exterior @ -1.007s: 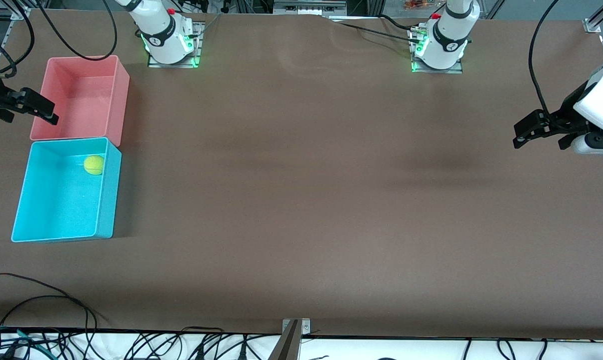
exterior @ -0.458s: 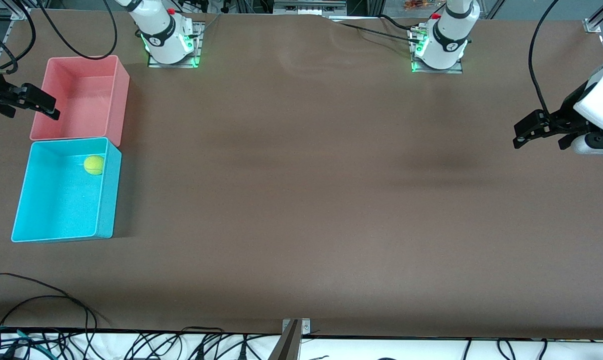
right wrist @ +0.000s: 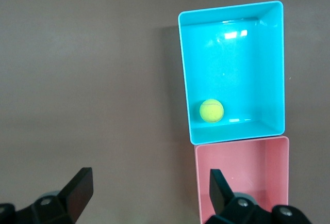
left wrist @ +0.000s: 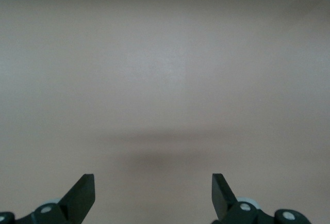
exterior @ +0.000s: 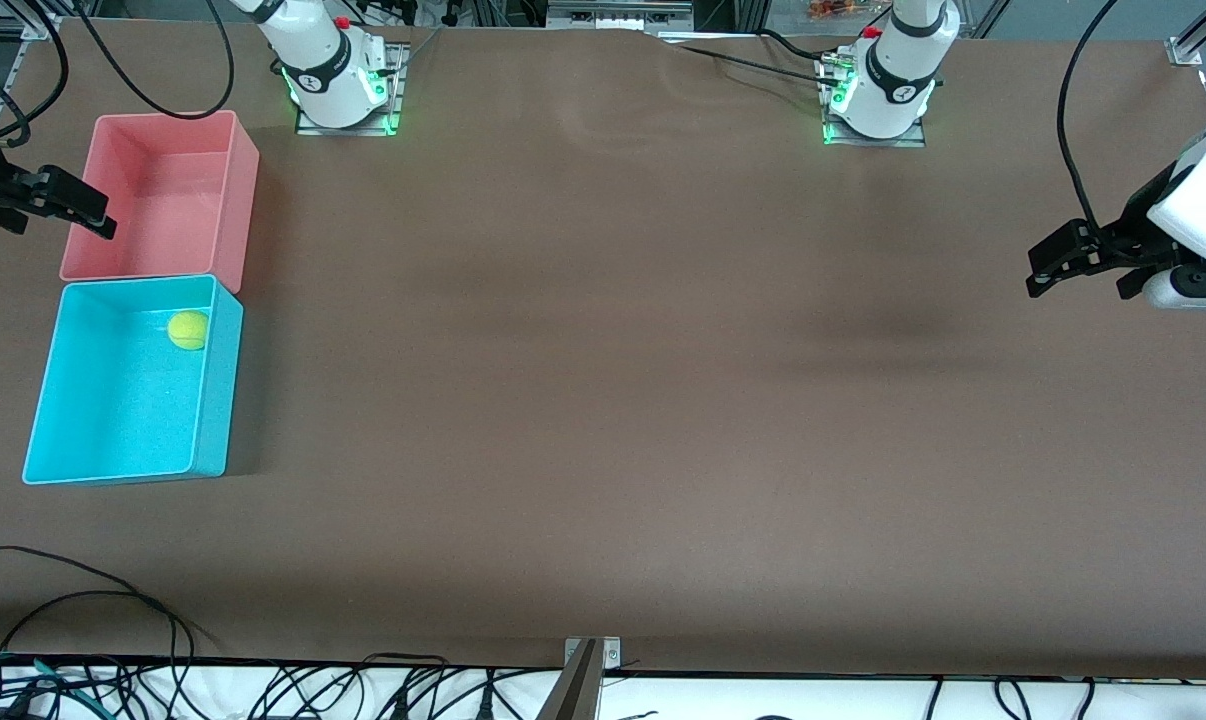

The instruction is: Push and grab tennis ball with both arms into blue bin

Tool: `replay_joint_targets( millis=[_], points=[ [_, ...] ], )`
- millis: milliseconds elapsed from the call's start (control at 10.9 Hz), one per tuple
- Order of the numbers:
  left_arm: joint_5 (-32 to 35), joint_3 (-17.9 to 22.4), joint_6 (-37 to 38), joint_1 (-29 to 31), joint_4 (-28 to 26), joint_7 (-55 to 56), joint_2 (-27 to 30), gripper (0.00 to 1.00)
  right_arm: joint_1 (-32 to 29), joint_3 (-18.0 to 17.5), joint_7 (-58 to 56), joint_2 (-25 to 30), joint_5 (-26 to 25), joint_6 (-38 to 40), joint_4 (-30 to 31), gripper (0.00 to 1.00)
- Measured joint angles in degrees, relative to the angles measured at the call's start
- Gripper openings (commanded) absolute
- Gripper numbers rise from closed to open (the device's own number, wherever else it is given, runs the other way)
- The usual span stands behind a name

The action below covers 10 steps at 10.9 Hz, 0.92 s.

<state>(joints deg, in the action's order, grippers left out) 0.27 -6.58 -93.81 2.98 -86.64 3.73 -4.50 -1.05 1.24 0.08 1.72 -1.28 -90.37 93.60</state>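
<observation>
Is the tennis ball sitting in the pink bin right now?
No, the tennis ball lies inside the blue bin, near the wall that adjoins the pink bin.

The right arm (exterior: pixel 38 205) is cut off by the front view's edge; its gripper fingers show in full. In the right wrist view the pink bin (right wrist: pixel 242 180) runs off the frame. The left arm (exterior: pixel 1198 215) is likewise truncated at the front view's edge. The tennis ball (exterior: pixel 188 330) shows no legible logo.
</observation>
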Motion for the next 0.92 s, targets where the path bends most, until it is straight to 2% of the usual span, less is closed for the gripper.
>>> replay_joint_targets(
  millis=[916],
  points=[
    [0.0, 0.0, 0.0, 0.0, 0.0, 0.06, -0.23, 1.0, 0.15, -0.26, 0.0, -0.75, 0.1, 1.12, -0.26, 1.0]
  ],
)
